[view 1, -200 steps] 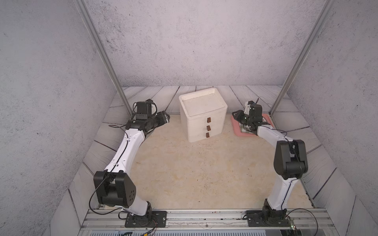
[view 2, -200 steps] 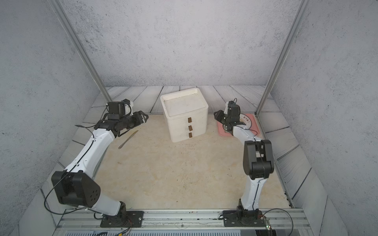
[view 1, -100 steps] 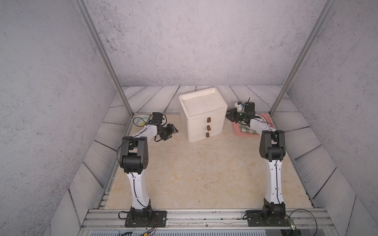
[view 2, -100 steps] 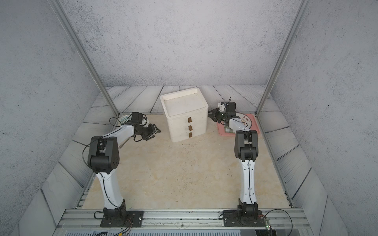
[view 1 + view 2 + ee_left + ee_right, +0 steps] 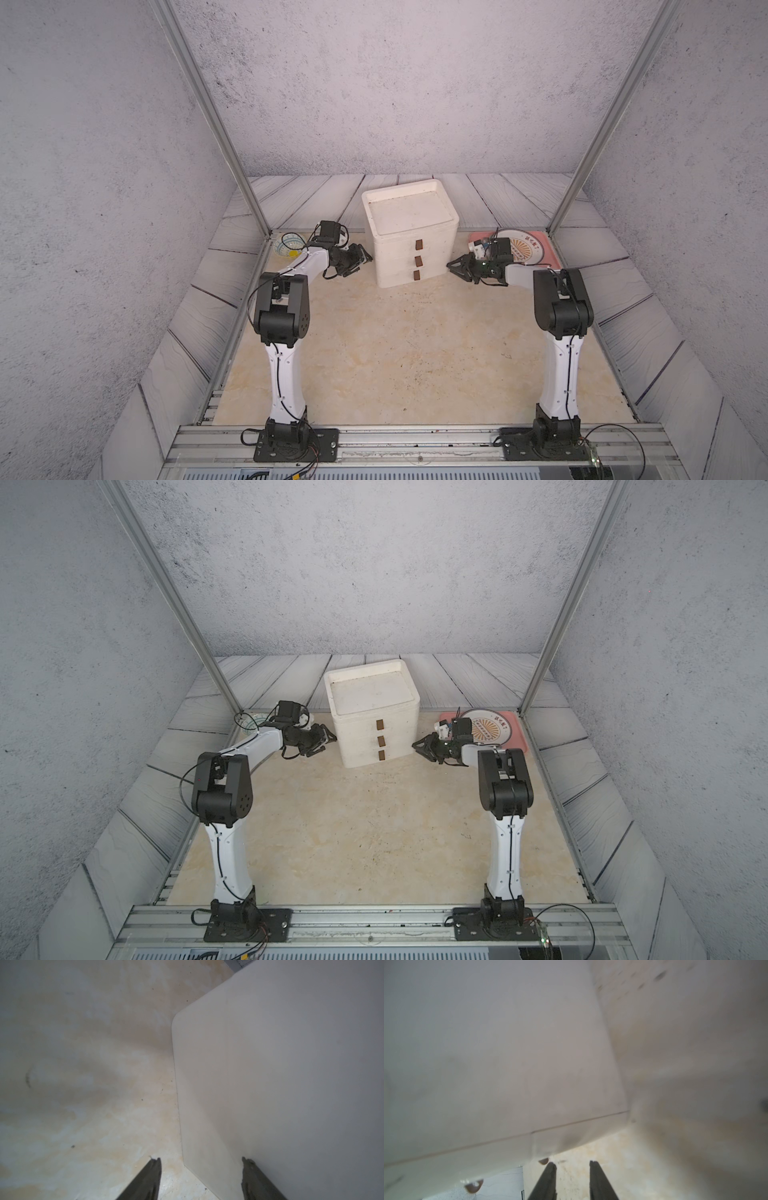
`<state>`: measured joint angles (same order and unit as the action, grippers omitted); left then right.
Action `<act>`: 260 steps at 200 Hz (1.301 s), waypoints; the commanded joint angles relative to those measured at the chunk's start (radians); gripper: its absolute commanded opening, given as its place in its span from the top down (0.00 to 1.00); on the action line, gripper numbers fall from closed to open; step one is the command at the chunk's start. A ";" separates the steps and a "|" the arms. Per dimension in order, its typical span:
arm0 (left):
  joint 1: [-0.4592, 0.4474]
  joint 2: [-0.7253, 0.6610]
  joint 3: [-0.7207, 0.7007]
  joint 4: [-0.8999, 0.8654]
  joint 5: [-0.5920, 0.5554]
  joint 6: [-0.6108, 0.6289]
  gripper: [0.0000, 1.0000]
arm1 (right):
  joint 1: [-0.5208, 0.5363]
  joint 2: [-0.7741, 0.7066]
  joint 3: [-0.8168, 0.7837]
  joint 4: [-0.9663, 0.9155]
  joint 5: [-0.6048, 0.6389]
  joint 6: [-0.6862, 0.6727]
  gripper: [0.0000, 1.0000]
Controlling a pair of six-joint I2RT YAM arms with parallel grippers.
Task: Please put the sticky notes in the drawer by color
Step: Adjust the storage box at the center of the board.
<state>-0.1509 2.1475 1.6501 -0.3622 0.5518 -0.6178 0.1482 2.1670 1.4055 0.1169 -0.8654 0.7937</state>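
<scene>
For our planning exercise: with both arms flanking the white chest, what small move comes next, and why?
Probably move the right fingers back along the chest's right side, to keep turning or steadying it: the drawer chest has all three drawers shut, and the left fingers too stand apart, empty.

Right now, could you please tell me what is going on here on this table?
The left gripper sits beside one side wall of the white plastic chest of three drawers, the right gripper beside the opposite wall; both are open and empty. All three drawers are shut. No sticky notes show clearly; a pink rectangular tray lies just beyond the right gripper.
</scene>
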 commanded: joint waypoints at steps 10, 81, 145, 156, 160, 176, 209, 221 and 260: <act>-0.017 -0.032 -0.026 -0.025 0.008 0.033 0.33 | 0.043 -0.183 -0.057 -0.070 0.078 -0.122 0.69; 0.041 -0.090 0.034 -0.029 -0.155 -0.032 0.32 | -0.039 -0.189 0.057 -0.198 0.215 -0.117 0.68; 0.042 0.110 0.274 0.004 -0.225 -0.191 0.30 | -0.040 0.165 0.522 -0.139 0.096 0.026 0.57; 0.041 0.136 0.299 0.018 -0.231 -0.213 0.30 | -0.040 0.219 0.591 -0.123 0.075 0.064 0.55; 0.040 0.145 0.308 0.021 -0.230 -0.219 0.30 | -0.040 0.236 0.614 -0.118 0.067 0.076 0.55; 0.034 0.190 0.367 0.013 -0.211 -0.229 0.30 | -0.037 0.298 0.681 -0.065 0.034 0.138 0.52; 0.011 0.312 0.545 -0.075 -0.163 -0.211 0.30 | -0.021 0.427 0.821 -0.005 -0.015 0.233 0.49; 0.002 0.345 0.595 -0.094 -0.148 -0.210 0.30 | -0.009 0.472 0.882 -0.019 -0.047 0.240 0.48; -0.029 0.425 0.679 -0.139 -0.110 -0.194 0.31 | 0.041 0.427 0.794 -0.058 -0.090 0.120 0.48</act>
<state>-0.1307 2.5450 2.2913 -0.4522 0.3668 -0.8303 0.1139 2.6125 2.2696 0.0647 -0.8505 0.9897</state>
